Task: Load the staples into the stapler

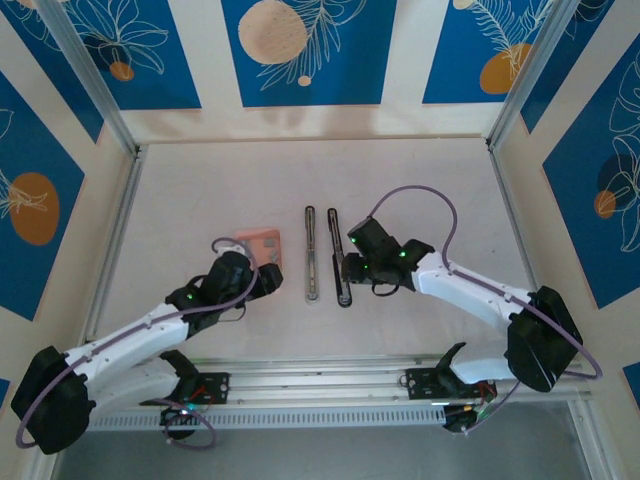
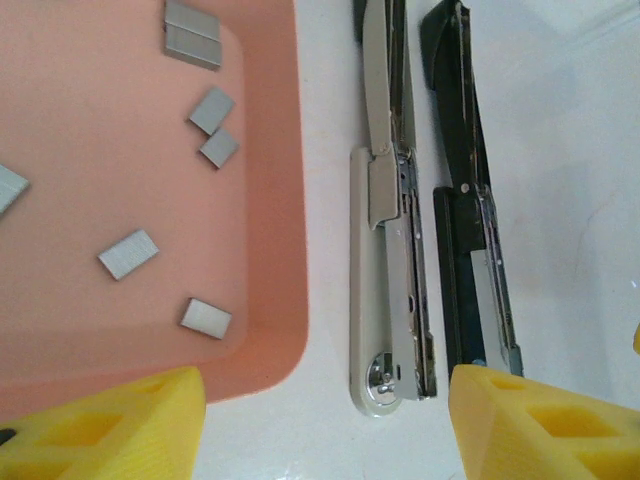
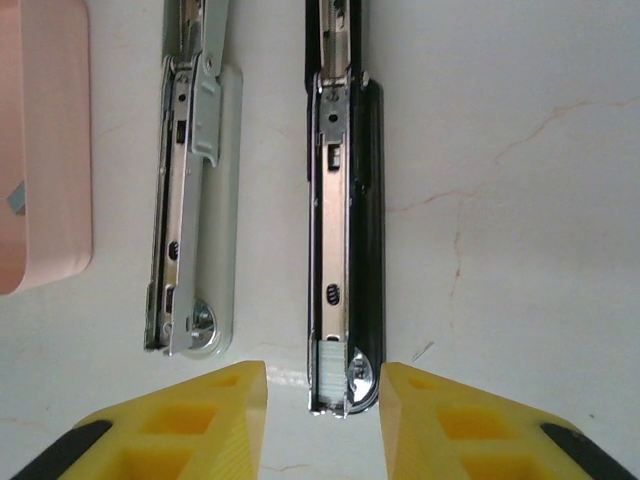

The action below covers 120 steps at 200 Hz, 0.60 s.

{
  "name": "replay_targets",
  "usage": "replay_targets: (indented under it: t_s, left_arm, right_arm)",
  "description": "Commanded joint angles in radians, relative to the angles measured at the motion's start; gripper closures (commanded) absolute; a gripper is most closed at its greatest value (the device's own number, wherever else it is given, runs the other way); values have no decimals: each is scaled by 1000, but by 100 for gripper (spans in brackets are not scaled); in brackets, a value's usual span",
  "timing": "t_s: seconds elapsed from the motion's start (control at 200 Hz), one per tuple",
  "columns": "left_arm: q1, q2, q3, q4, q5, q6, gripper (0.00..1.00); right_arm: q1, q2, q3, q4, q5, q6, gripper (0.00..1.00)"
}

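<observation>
Right gripper (image 3: 322, 415) spread astride the black end of the stapler (image 3: 345, 200), opened flat mid-bench; left gripper (image 2: 328, 430) spread by the tray (image 2: 290, 200) of loose staples (image 2: 128, 253); bench (image 3: 520, 200) pale, faintly veined; walls (image 1: 310, 50) blue-panelled.

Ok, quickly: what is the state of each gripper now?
Left gripper: open, holding nothing.
Right gripper: open, astride the stapler end, not clamped.

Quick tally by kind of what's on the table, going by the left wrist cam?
staple strips: 7 visible in the tray, one cut off by the frame edge
pink tray: 1
staplers: 2 (silver-white stapler, black stapler)
Total: 10
</observation>
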Motion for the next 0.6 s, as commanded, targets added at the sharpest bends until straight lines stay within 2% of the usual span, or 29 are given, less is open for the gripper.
replay_targets:
  t_s: [0.0,0.145,0.265,0.435,0.595]
  left_arm:
    - [62,5,70,-120,75,69,34]
    - [171,32,141,-233,157,170,34]
    - [259,111,253,-372,221,293,33]
    - [274,306,486,-600,209,535,39]
    - [272,526,704,-815,146,682,46]
  right_arm:
    - [-8,-22,-20,50,-90,-30,65]
    - [-9,-31,-23,61,-90,-58,64]
    - [-14,-45,-32,68,-88,-78,64]
    - [-29,-52,-47,85,-93,-107,64]
    - [-46,-44,-53,93,-104,-142,64]
